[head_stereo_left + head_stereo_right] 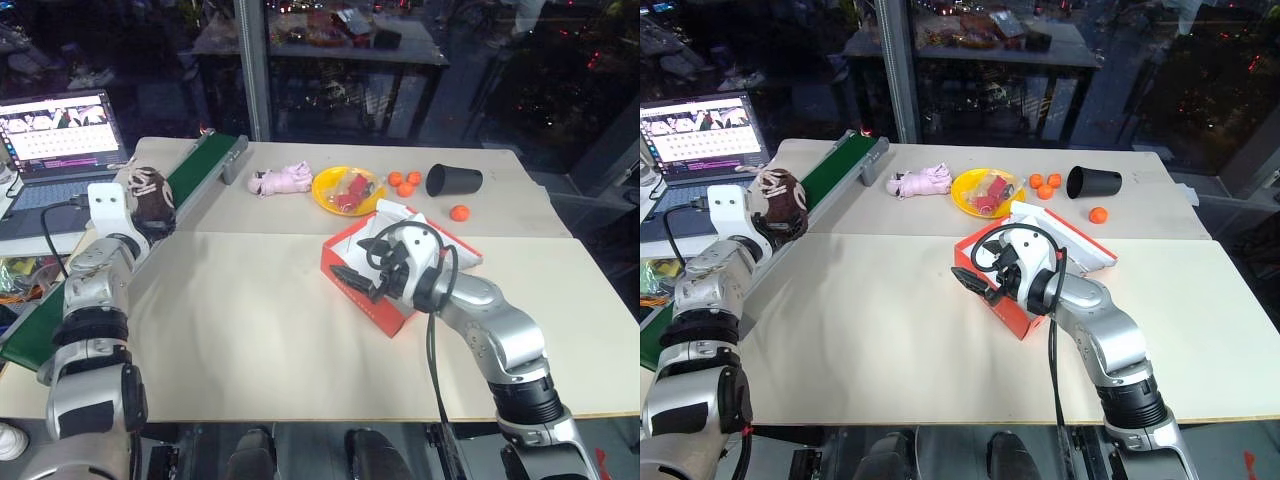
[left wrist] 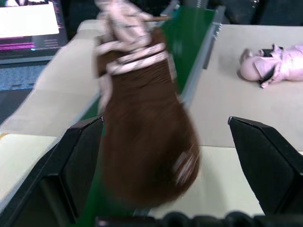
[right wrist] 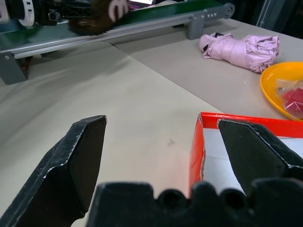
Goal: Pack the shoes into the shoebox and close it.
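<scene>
I had the left gripper (image 2: pixel 163 142) spread wide with its two black fingers on either side of a dark brown fabric sneaker with white laces (image 2: pixel 142 127), which sat on the green conveyor belt (image 1: pixel 200 170) at the far left of the table. The fingers flanked the shoe without touching it as far as I could tell, so nothing was gripped. I could make out just one shoe there; I could not tell where its partner was.

The rectangular red-orange cardboard shoebox (image 1: pixel 352 280) lay right of centre on the pale tabletop (image 1: pixel 240 320), open, its white inside showing and its lid (image 1: pixel 1065 235) folded back on the far side. My right gripper (image 3: pixel 156 156) hung at the box's near-left corner, jaws fully apart and empty, one finger over the table and the other over the white interior.

Beyond the box sat a yellow round plate (image 1: pixel 325 190), a pink plush toy (image 1: pixel 282 180), some small orange balls (image 1: pixel 405 183) and a black cup (image 1: pixel 452 180) on its side, all well clear.

I judged the step to be picking up the first shoe. The next move called for easing the left fingers further along the sneaker, closing on its body, then carrying it right to the box.
</scene>
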Tool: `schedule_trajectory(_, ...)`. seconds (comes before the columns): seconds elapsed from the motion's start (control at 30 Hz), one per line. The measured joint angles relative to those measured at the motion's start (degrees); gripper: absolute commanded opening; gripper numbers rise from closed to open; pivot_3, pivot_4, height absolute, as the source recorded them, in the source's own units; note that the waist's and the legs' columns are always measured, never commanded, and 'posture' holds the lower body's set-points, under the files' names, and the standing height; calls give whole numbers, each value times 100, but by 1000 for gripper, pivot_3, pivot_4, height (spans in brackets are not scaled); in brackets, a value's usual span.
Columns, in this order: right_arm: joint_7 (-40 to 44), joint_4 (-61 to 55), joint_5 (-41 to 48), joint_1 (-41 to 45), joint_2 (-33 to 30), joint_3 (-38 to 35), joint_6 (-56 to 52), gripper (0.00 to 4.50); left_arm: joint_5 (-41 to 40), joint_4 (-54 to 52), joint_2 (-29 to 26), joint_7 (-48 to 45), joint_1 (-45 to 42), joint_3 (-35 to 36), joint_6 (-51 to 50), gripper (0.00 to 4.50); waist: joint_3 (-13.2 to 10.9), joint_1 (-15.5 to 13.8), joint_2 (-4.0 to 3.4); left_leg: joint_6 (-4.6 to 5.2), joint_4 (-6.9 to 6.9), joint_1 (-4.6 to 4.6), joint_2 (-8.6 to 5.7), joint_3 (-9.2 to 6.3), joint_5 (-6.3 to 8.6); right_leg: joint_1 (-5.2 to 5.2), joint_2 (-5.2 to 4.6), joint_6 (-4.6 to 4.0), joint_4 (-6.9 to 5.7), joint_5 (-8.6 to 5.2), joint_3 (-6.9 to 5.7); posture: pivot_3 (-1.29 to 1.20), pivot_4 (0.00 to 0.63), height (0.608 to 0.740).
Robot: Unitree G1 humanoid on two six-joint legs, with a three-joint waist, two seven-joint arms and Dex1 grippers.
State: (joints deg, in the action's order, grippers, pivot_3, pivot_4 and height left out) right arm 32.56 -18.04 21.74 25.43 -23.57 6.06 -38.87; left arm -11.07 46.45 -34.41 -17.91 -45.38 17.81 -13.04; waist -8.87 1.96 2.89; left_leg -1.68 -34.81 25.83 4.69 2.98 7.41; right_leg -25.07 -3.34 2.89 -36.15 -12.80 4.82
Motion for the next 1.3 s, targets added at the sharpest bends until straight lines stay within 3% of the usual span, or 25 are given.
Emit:
schedule_trajectory(0.07, -3, -8, -3, -1, -48, -17, -30, 4424, 50, 280, -1, 73, -80, 1, 127, 4500, 0, -9, 0, 0, -1, 2, 0, 0, 0, -1, 0, 0, 0, 0, 0, 0, 150, 736)
schedule_trajectory(0.17, -3, -9, -5, -1, -112, -44, -39, 4500, 73, 629, -33, 270, -185, 48, 259, 3792, 0, -54, 0, 0, -3, 3, -1, 0, 0, -2, 0, 1, -1, 1, 0, 0, 150, 736)
schedule_trajectory(0.37, -7, -9, -19, 0, -310, -116, -48, 4500, -53, 874, -36, 458, -211, 289, 389, 1741, 0, -136, 0, -31, -5, -2, 2, 0, 14, 0, -1, 4, -15, 2, -11, 0, 150, 736)
schedule_trajectory(0.53, -36, -9, -21, 0, -391, -159, -60, 4500, -35, 902, 40, 449, -202, 243, 594, 335, 0, -153, 0, -38, -10, 3, 4, -1, 9, 4, -3, 6, -10, 6, -19, 0, 150, 736)
schedule_trajectory(0.67, -177, -11, 99, 1, -280, -389, -223, 4500, -228, 449, 400, 19, -270, 180, 638, 335, -2, -201, 5, -31, -25, 47, 4, -5, 3, -14, -4, -2, -1, 15, -25, 0, 150, 736)
schedule_trajectory(1.0, -2038, 311, 2019, 963, 1230, -2628, -1776, 4500, -1375, -2886, 1955, -1327, -953, -1159, -1306, 335, -7, -186, 10, 16, -21, 52, 2, -23, -23, -7, -1, 8, 1, 17, -32, 0, 150, 736)
schedule_trajectory(1.17, -3052, 516, 2910, 1195, 1627, -3557, -2086, 4500, -1563, -3230, 2142, -1652, -885, -1599, -2006, 335, -17, -18, -16, 31, -20, 47, 2, -37, -33, -9, 4, 6, -11, 17, -30, 0, 150, 736)
schedule_trajectory(1.3, -3465, 508, 3410, 1278, 1631, -3785, -2096, 4500, -1609, -3362, 2242, -1800, -864, -1705, -2208, 335, -18, 30, -18, 39, -26, 47, 0, -41, -38, -3, 3, 8, -11, 18, -30, 0, 150, 736)
